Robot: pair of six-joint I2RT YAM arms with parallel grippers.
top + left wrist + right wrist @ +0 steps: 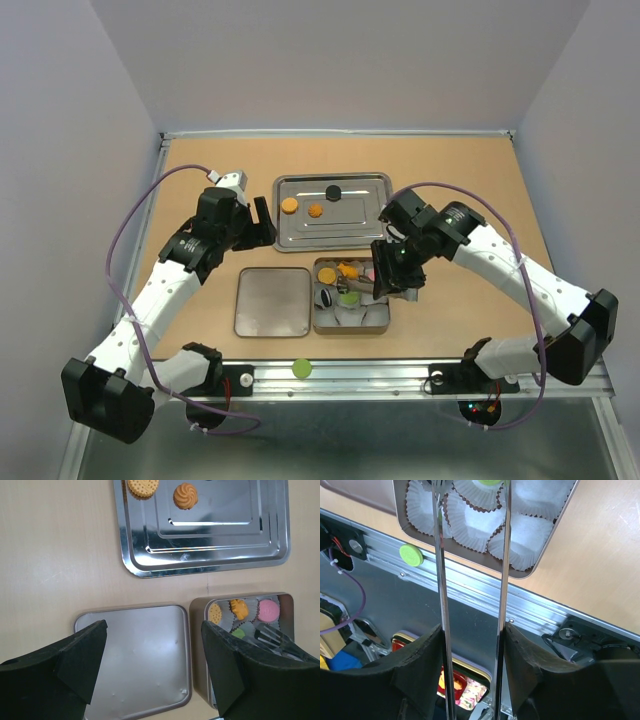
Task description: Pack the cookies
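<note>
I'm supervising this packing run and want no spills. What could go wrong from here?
The green cookie lies on the front metal rail, where it might get knocked off. The thin tongs in the right tool reach over the paper cups and could snag one, shifting it.

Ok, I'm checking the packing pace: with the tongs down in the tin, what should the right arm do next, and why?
Probably lift the tongs clear of the tin and swing toward the tray: the green cookie looks seated in its cup, empty cups remain, and three cookies wait on the tray.
</note>
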